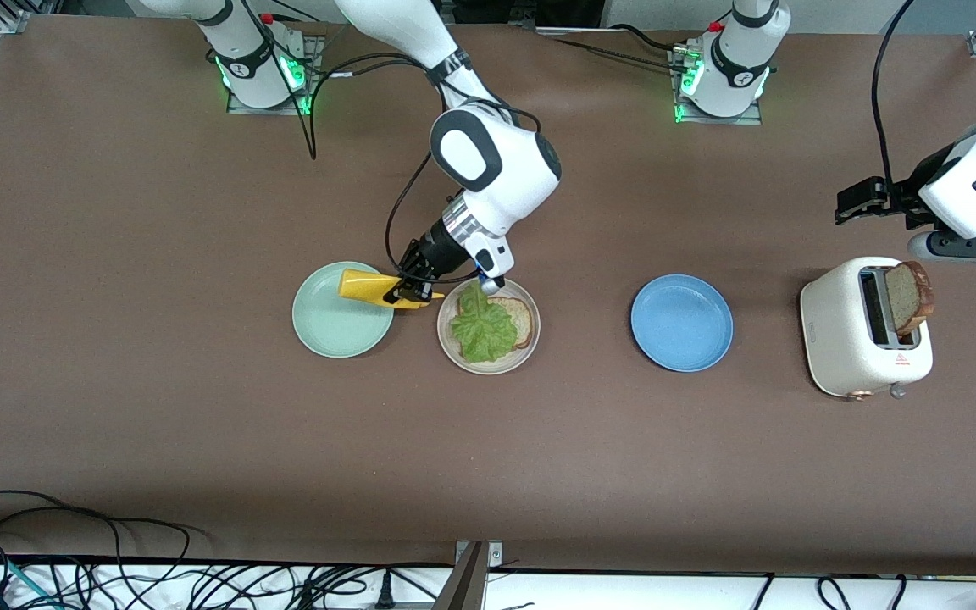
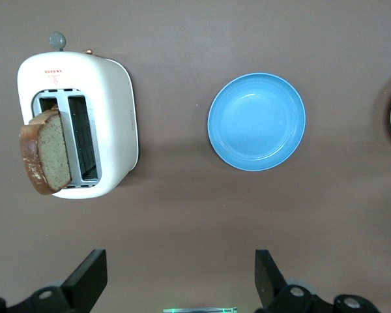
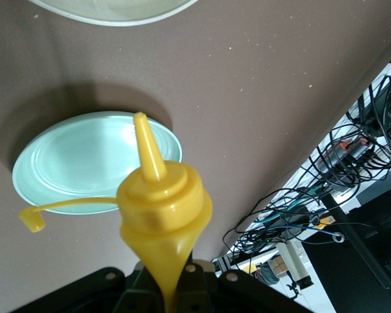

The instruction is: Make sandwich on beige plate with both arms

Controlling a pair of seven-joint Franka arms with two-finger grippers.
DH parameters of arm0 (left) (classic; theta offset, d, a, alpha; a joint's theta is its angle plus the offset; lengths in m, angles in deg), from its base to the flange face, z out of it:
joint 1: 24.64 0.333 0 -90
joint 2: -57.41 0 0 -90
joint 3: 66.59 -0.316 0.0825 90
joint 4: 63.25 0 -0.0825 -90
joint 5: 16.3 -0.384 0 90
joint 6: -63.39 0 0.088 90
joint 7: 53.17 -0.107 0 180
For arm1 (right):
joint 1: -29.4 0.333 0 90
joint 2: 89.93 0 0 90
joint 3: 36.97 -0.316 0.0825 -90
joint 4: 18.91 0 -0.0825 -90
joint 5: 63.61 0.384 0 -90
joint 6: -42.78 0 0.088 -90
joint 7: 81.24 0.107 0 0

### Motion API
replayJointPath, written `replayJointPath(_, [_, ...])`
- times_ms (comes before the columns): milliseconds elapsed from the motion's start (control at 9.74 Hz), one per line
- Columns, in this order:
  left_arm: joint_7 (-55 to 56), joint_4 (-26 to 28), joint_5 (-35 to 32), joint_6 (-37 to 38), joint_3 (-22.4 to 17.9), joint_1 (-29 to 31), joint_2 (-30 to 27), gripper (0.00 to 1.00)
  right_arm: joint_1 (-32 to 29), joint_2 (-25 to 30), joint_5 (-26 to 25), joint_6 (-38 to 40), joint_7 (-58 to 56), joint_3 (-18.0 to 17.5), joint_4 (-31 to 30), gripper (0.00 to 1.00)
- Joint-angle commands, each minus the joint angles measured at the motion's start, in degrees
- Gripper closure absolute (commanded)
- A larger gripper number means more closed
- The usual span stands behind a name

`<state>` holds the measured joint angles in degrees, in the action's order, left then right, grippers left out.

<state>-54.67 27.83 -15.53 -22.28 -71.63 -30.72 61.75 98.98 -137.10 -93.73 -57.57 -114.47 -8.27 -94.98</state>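
The beige plate (image 1: 488, 366) holds one bread slice (image 1: 522, 322) with a green lettuce leaf (image 1: 482, 329) on top. A second bread slice (image 1: 912, 296) stands up out of the white toaster (image 1: 852, 339); it also shows in the left wrist view (image 2: 49, 156). My right gripper (image 1: 410, 284) is shut on a yellow squeeze bottle (image 1: 365, 286), held sideways over the edge of the mint-green plate (image 1: 335, 326) beside the beige plate. In the right wrist view the gripper (image 3: 173, 290) pinches the bottle (image 3: 159, 202). My left gripper (image 1: 845, 207) hangs open and empty above the toaster, fingers wide (image 2: 178, 270).
A blue plate (image 1: 681, 322) lies between the beige plate and the toaster, also in the left wrist view (image 2: 256, 120). The bottle's open cap dangles on its strap (image 3: 32, 222) over the mint-green plate (image 3: 72, 163). Cables hang past the table edge nearest the front camera.
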Motion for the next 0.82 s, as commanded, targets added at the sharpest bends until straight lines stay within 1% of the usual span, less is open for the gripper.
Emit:
replayJointPath(0, [-0.17, 0.33, -1.74, -0.64, 0.29, 0.11, -0.30, 0.00, 0.12, 0.06, -0.91, 0.85, -0.08, 2.23, 1.19, 1.00])
replayJointPath(103, [-0.17, 0.33, -1.74, -0.64, 0.29, 0.11, -0.30, 0.00, 0.03, 0.58, 0.83, 0.85, -0.08, 3.02, 1.19, 1.00])
replayJointPath(205, [-0.17, 0.33, -1.74, -0.64, 0.29, 0.11, -0.30, 0.00, -0.32, 1.37, 5.20, 0.85, 0.09, 4.42, 1.19, 1.00])
replayJointPath(308, [-0.17, 0.33, -1.74, -0.64, 0.29, 0.11, -0.30, 0.00, -0.93, 3.03, 12.73, 0.68, 0.01, 7.74, 1.19, 1.00])
replayJointPath(411, [-0.17, 0.33, -1.74, -0.64, 0.29, 0.46, -0.30, 0.00, -1.02, 3.14, 19.42, 0.33, -0.77, 11.69, 1.19, 1.00])
replayJointPath(513, [-0.17, 0.33, -1.74, -0.64, 0.29, 0.46, -0.30, 0.00, -1.11, 3.31, 25.66, -0.03, -0.96, 14.68, 1.19, 1.00])
replayJointPath(616, [-0.17, 0.33, -1.65, -0.64, 0.29, 0.46, -0.30, 0.00, -1.11, 3.92, 31.38, -0.99, -2.35, 17.67, 1.10, 1.00])
replayJointPath(719, [-0.17, 0.33, -1.65, -0.73, 0.29, 0.46, -0.30, 0.00, -1.11, 3.93, 35.35, -1.00, -4.37, 20.31, 1.01, 1.00])
